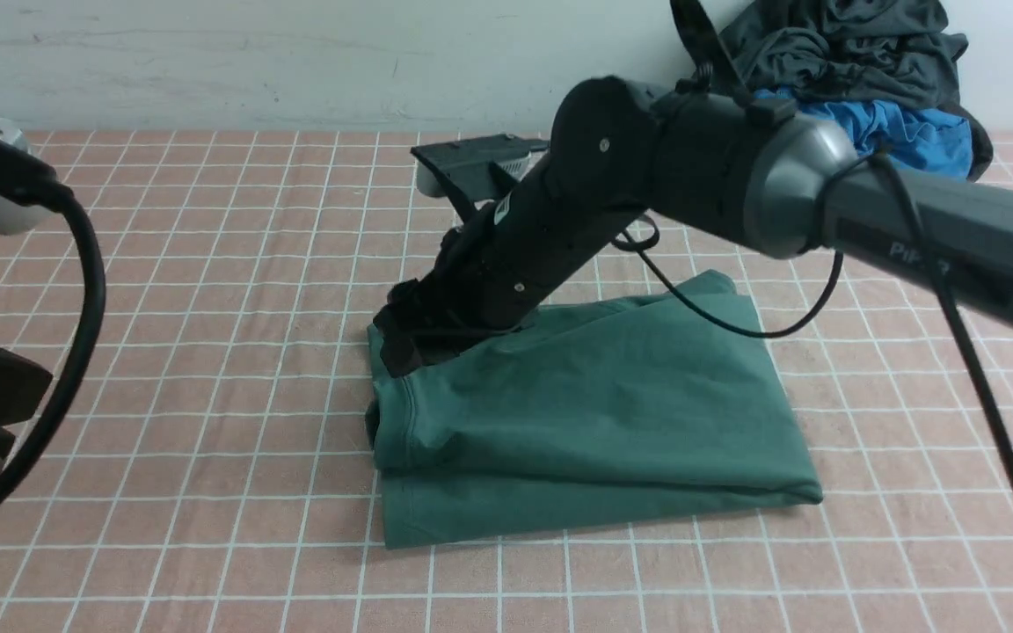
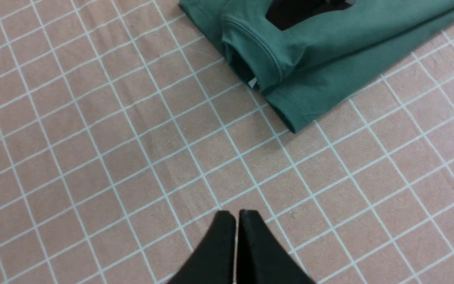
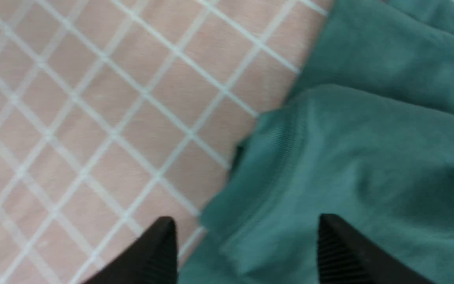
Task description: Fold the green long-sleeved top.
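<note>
Lying folded over itself on the grid-patterned cloth (image 1: 234, 492), the green top (image 1: 612, 404) has a wrinkled upper layer, with the lower layer sticking out along the near edge. Its left end shows a seamed band curling open, and a small white tag (image 2: 253, 82) peeks out there. At the left, the left claw (image 2: 237, 215) is over the cloth, its fingers closed together, well apart from the top. The right arm (image 1: 726, 167) reaches across to the top's far left corner, where the right claw (image 3: 246, 232) stands with its fingers spread, nothing gripped between them. Farther back on the right, a dark grey garment (image 1: 849, 53) is heaped over a bright blue garment (image 1: 902, 132), near the pale wall (image 1: 295, 61).
</note>
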Robot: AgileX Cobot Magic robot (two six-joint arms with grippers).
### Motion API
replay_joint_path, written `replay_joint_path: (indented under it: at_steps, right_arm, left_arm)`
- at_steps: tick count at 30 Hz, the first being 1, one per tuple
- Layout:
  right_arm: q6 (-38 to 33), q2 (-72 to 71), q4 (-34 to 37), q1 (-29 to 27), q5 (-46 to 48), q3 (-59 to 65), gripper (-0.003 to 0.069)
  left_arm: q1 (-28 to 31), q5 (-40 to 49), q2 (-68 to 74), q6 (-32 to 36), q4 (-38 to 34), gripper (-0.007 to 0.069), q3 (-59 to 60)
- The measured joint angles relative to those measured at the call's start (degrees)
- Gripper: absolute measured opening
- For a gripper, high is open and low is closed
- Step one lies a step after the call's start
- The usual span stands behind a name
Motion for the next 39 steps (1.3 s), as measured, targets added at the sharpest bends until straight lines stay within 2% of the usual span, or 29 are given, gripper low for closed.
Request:
replay_joint_path:
  at_steps: [3,7,12,18,21,26,32,39]
  right_arm:
    - [-0.1,-2.6,-3.2,0.0,5.0,-3.0,0.0533]
    - [1.6,-5.7,-12.9,0.0,12.1,-4.3,0.0513]
    - [2.7,-10.4,-20.4,0.0,13.5,-1.3,0.0424]
    - [4.9,-29.1,-24.6,0.0,13.6,14.1,0.0213]
    - [5.7,-39.2,-24.6,0.0,9.9,22.2,0.0137]
    - [6.8,-59.2,-26.0,0.0,-3.5,38.3,0.0019]
    - [7.7,-81.0,-26.4,0.0,-16.2,52.4,-0.0011]
    - [12.4,-96.9,-27.3,0.0,-18.5,62.0,-0.0013]
  left_arm:
    - [0.0,0.0,-1.1,0.0,0.0,-0.0003,0.2]
    - [0.0,0.0,-4.4,0.0,-0.1,-0.0003,0.5]
    - [0.0,-2.2,-12.2,0.0,-0.2,-0.0003,4.6]
    - [0.0,-10.4,-30.3,-2.5,2.1,-0.0003,21.4]
    - [0.0,-12.8,-38.2,-5.3,2.3,-0.0003,27.6]
    - [0.0,-17.1,-50.5,-7.1,2.4,-0.0003,35.3]
    - [-0.2,-19.6,-52.2,-7.1,2.3,-0.0003,37.0]
    - [-0.2,-19.8,-52.2,-7.2,2.3,-0.0003,37.2]
